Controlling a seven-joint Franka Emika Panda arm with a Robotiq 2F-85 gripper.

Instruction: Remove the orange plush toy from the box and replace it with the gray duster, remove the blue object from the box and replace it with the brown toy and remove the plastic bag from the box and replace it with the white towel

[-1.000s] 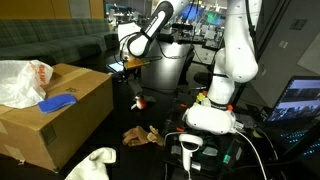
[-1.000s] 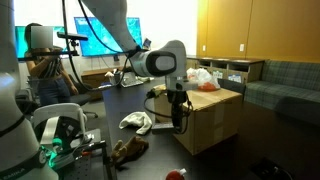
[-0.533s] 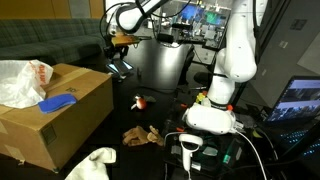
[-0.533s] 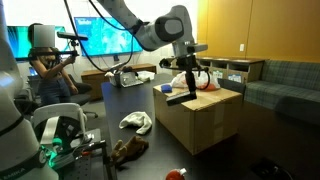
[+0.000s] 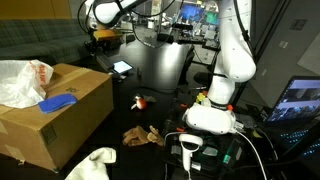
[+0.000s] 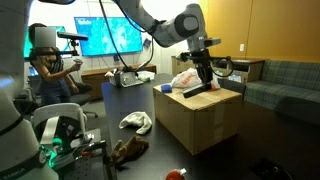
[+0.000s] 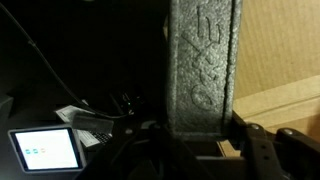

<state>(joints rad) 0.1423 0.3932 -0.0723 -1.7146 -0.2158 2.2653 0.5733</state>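
My gripper (image 6: 203,78) is shut on the gray duster (image 6: 195,91), a flat dark block, and holds it just over the closed cardboard box (image 6: 200,125). In the wrist view the duster (image 7: 205,60) stands between the fingers (image 7: 195,138), with box cardboard (image 7: 285,50) behind it. In an exterior view the gripper (image 5: 103,40) is high behind the box (image 5: 60,125). On the box lie the plastic bag (image 5: 20,80) and the blue object (image 5: 57,102). The brown toy (image 5: 140,134) and the white towel (image 5: 95,160) lie on the table. No orange plush is clearly seen.
A small red-orange thing (image 5: 140,101) lies on the table beside the box. A lit tablet (image 7: 45,150) lies beyond the box. The robot base (image 5: 210,115) stands nearby, with cables and a lit device (image 5: 190,148) at its foot. A person (image 6: 45,65) sits in the background.
The arm has lifted the duster from low beside the box up and across to above the box's closed top. Things on the table have not moved.
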